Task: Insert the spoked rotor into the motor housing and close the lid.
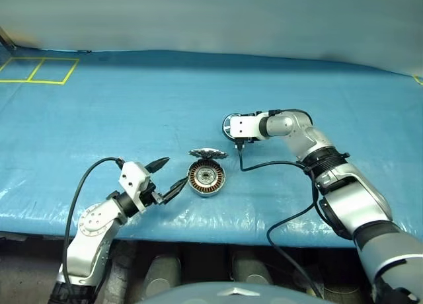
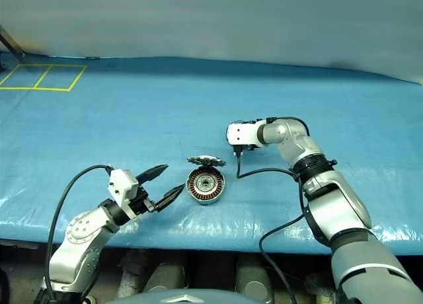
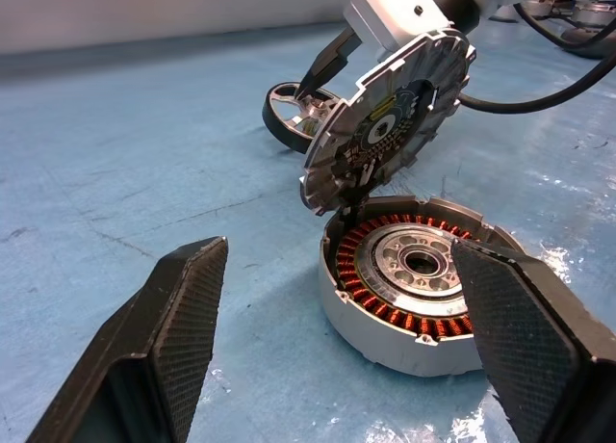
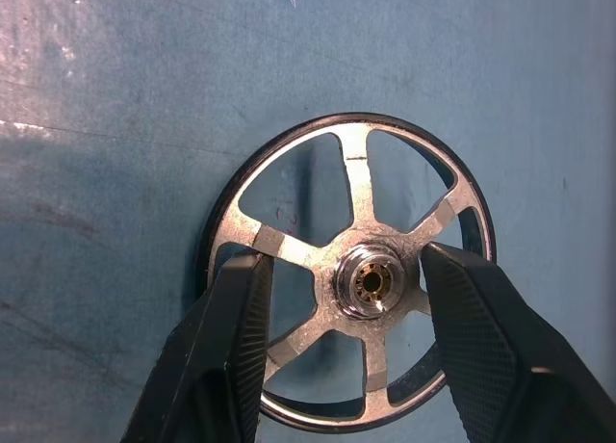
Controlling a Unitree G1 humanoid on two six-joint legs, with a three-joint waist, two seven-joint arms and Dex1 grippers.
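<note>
**Rotor grab: hub or spokes, not the rim**

Right gripper (image 4: 342,351) jaws partway apart, straddling the hub of the spoked rotor (image 4: 358,270), one finger poking into a gap between spokes on each side. Whether the pads are actually touching metal yet: can't tell. Left gripper (image 3: 337,356) jaws spread wide, holding nothing, aimed at the motor housing (image 3: 414,279) from just beside it.

Looks like rigid metal, likely a bit hefty for its size and slick on the polished faces; dark outer rim probably grippier. Best bet: pinch across the hub or a spoke pair, so the disc stays steady.

Rotor tipped up on its edge on the blue mat (image 1: 132,119), axle slanting, no long axis really. Sits behind the housing, off to its right. Housing faces up, lid (image 3: 390,120) tilted open on its hinge at the far side.
</note>
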